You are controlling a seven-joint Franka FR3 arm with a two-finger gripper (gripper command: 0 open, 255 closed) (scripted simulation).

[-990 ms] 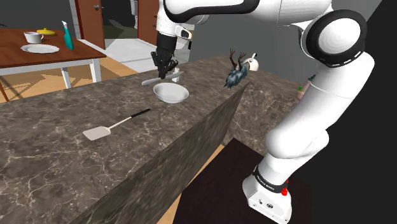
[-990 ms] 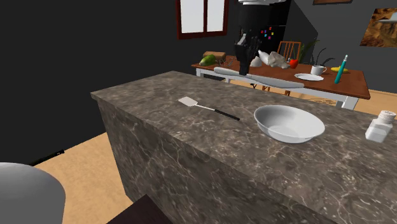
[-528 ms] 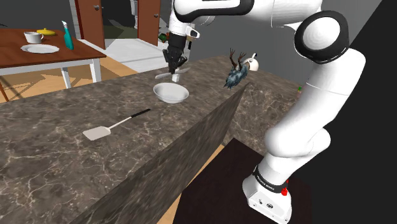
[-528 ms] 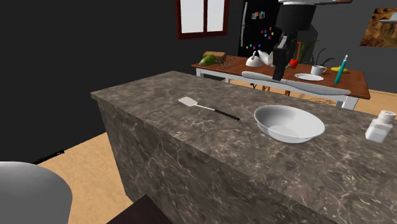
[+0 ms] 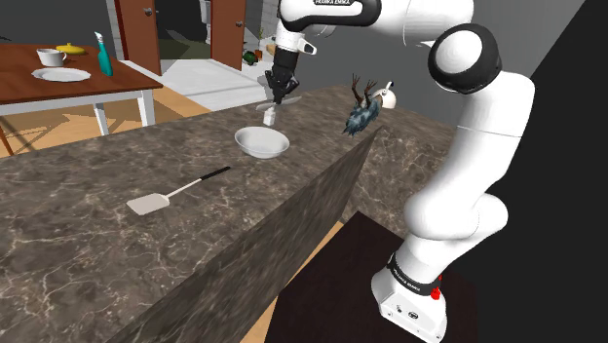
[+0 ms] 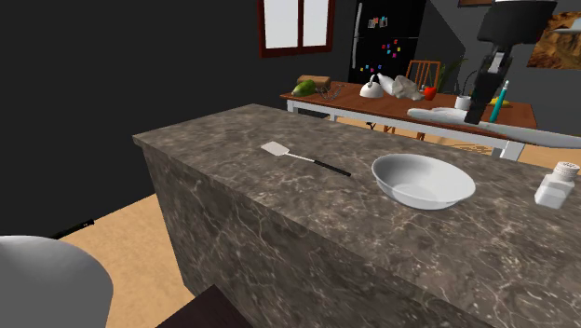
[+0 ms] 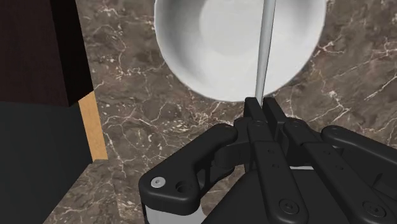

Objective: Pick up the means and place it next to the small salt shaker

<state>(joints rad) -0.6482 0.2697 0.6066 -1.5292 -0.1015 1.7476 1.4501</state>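
Sliding along over the counter (image 6: 326,191), the gripper (image 6: 478,101) is now hanging much nearer the shaker (image 6: 556,184) than it was a second ago. In the second exterior view it has gone from about 11 o'clock of the bowl (image 6: 386,182) to about 1 o'clock, and it is riding a bit lower too. Its fingers are squeezing the knife (image 6: 526,133) tight. In the wrist view they are pinching one end of the thin grey blade, which is sticking out over the bowl. The knife is hanging flat in the air, up above the far side of the bowl and touching nothing. So I think the picking-up part is done and the carrying part is going on. What is left is going a little more toward 3 o'clock, coming down, and letting go beside the shaker. The shaker is standing on the counter at 3 o'clock of the bowl, quite near it. The knife is long, so it could be bumping the bowl or knocking the shaker over on the way down. The spatula (image 6: 279,149) is lying at 9 o'clock of the bowl, well apart and not in the way. A brown table (image 6: 521,112) is standing far behind, at 12 o'clock.
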